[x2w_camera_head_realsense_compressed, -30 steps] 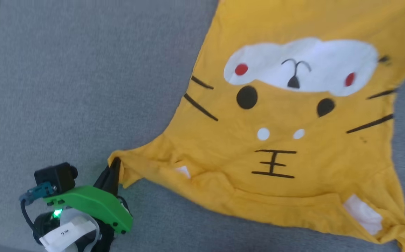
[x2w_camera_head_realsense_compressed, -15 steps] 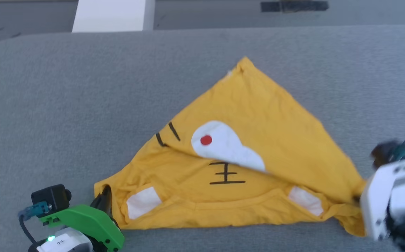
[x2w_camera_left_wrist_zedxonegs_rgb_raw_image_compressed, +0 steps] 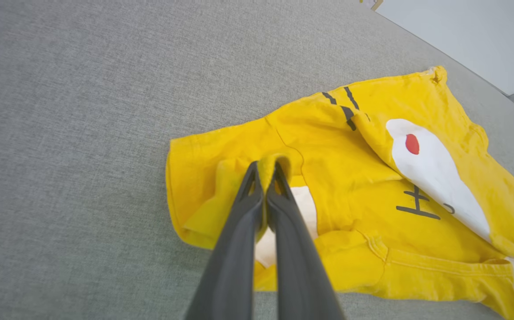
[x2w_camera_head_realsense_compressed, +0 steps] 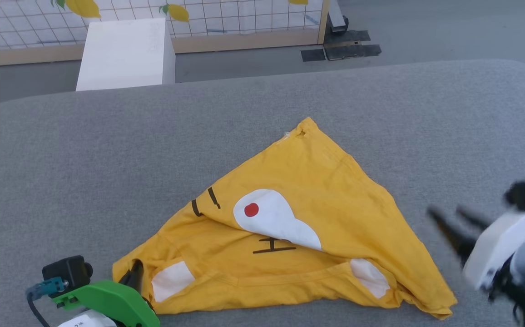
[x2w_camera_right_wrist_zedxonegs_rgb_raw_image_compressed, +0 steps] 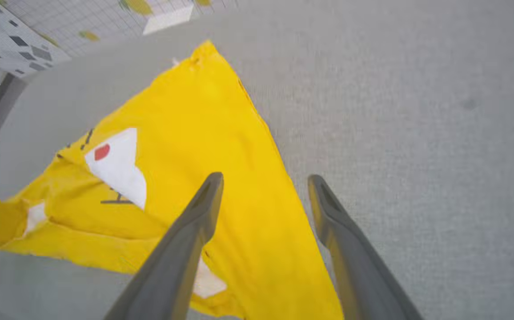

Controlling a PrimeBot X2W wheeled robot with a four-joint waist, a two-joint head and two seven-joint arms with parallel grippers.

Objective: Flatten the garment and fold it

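In the head view, the garment (x2w_camera_head_realsense_compressed: 326, 181) is seen lying as a folded triangle on the grey table (x2w_camera_head_realsense_compressed: 108, 150). Its near left corner is pinched by the left end effector (x2w_camera_head_realsense_compressed: 136, 271), and the right end effector (x2w_camera_head_realsense_compressed: 446, 212) is held spread, just beside the cloth.

In the left wrist view, a yellow fold is clamped between the closed fingers (x2w_camera_left_wrist_zedxonegs_rgb_raw_image_compressed: 239, 213).

In the right wrist view, the parted fingers (x2w_camera_right_wrist_zedxonegs_rgb_raw_image_compressed: 194, 222) are seen over the garment's edge.

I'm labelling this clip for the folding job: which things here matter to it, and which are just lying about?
Belongs to the job:
- garment
- left gripper, shut on a corner of the cloth
- right gripper, open, near it

Just lying about:
- white box
- gridded panel
- black strips on the floor
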